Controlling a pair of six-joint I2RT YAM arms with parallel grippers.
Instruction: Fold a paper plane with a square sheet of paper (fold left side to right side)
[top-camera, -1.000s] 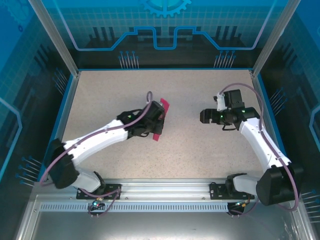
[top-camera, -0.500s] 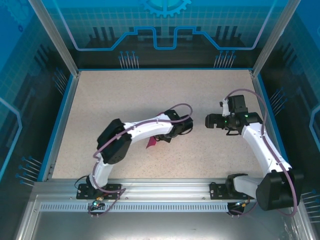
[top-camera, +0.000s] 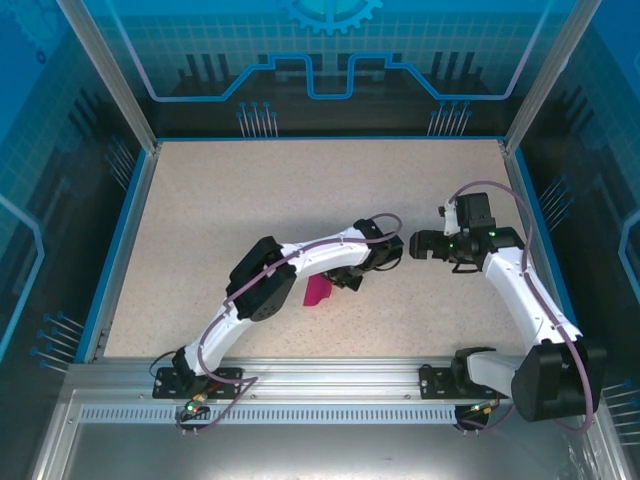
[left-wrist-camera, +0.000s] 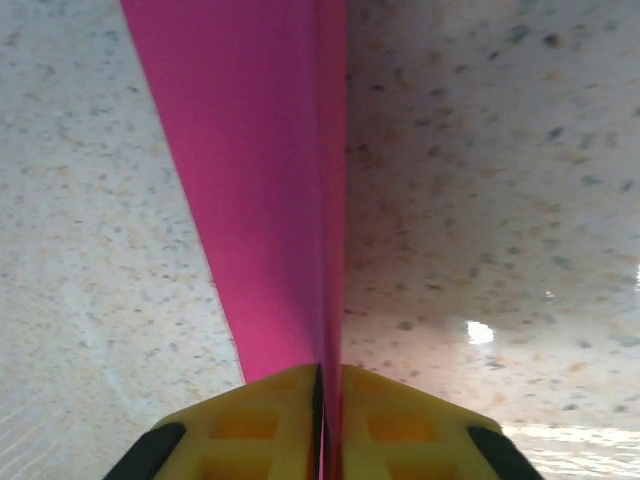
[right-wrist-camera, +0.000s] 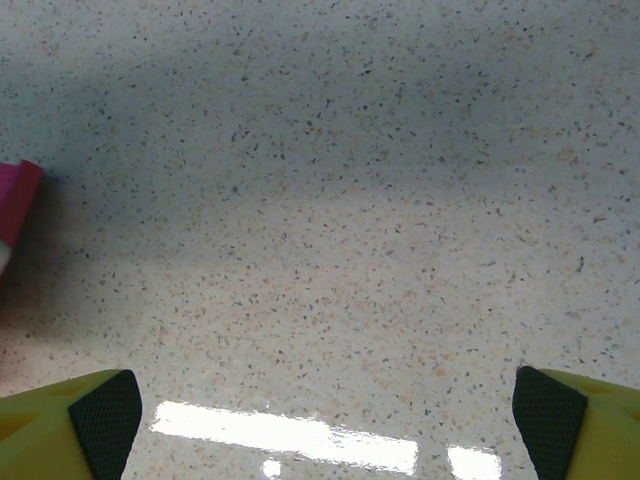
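Note:
The paper plane (left-wrist-camera: 262, 180) is magenta-pink paper folded into a narrow tapering wedge. It runs away from my left gripper (left-wrist-camera: 322, 378), whose yellow jaws are shut on its near end with the crease between them. From above, the pink paper (top-camera: 318, 291) shows just under the left arm's wrist near the table's middle, with the left gripper (top-camera: 342, 279) at its right end. My right gripper (top-camera: 412, 245) hovers close to the right of the left wrist, facing it. Its jaws stand wide open (right-wrist-camera: 328, 420) over bare table. A pink corner (right-wrist-camera: 14, 200) of the plane shows at the left edge of the right wrist view.
The speckled beige table (top-camera: 250, 190) has a blue raised rim (top-camera: 135, 200) and clear enclosure walls around it. The left arm's bent elbow (top-camera: 262, 280) rises over the table's near middle. A metal rail (top-camera: 330, 385) carries both arm bases.
The left arm has swung right and folded at the elbow, carrying the pink paper toward the table's near edge. The right gripper has shifted slightly and opened a little wider.

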